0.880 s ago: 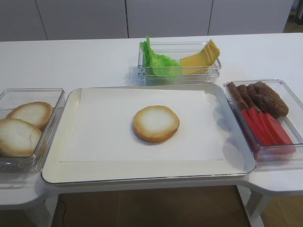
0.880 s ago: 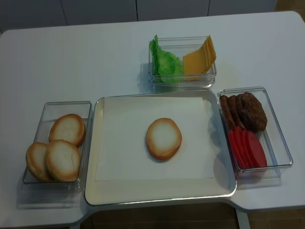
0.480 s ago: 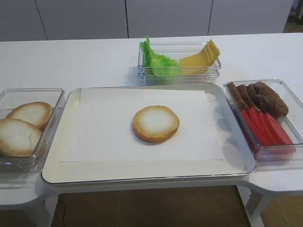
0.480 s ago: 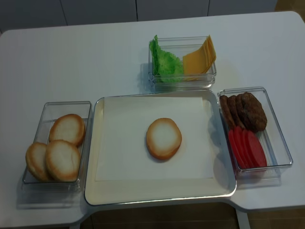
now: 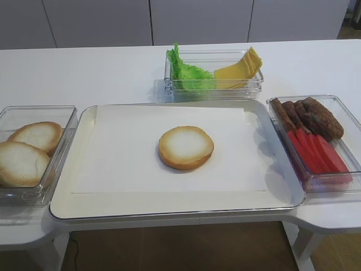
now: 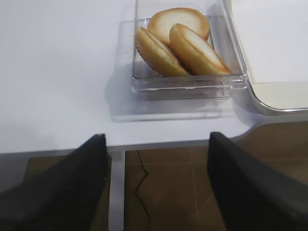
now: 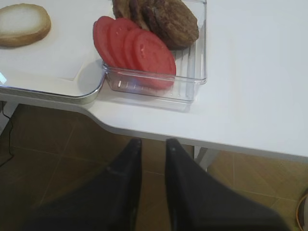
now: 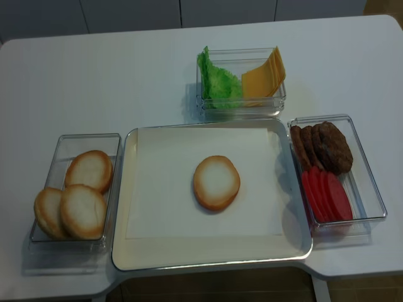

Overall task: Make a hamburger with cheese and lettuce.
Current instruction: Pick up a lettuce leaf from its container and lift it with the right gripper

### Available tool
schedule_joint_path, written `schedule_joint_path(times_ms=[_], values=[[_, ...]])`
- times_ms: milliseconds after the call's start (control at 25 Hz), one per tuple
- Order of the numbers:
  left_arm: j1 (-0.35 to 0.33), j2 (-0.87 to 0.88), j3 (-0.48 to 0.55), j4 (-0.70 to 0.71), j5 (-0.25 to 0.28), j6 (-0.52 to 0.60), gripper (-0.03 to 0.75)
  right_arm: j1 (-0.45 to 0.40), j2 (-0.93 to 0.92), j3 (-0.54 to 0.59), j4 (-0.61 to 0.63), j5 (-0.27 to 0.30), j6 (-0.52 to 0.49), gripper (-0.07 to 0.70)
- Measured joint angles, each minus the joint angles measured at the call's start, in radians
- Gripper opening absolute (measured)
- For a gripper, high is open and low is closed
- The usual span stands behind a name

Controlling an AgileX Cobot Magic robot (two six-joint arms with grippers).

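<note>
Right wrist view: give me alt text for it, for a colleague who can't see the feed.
The right gripper, empty with its jaws slightly apart, hangs below the white table's edge. Above it, a clear container holds red slices in front of brown patties. At upper left, the hamburger bun half lies on the tray.

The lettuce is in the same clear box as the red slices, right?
Not quite. The lettuce does sit in a clear box, but it shares it with the cheese, not the red slices. Those lie in another box with the brown meat pieces. The exterior high view shows this.
</note>
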Motion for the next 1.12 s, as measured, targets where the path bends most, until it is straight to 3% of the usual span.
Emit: schedule_joint_path(times_ms=[680, 920, 1120], values=[[0.0, 0.0, 0.0, 0.0, 0.0, 0.0, 0.477, 0.0, 0.0, 0.0, 0.0, 0.0, 0.0, 0.144], [0.0, 0.0, 0.0, 0.0, 0.0, 0.0, 0.477, 0.0, 0.0, -0.006, 0.0, -0.009, -0.002, 0.357], [0.0, 0.0, 0.0, 0.0, 0.0, 0.0, 0.477, 0.0, 0.006, -0.06, 0.0, -0.069, -0.002, 0.375]])
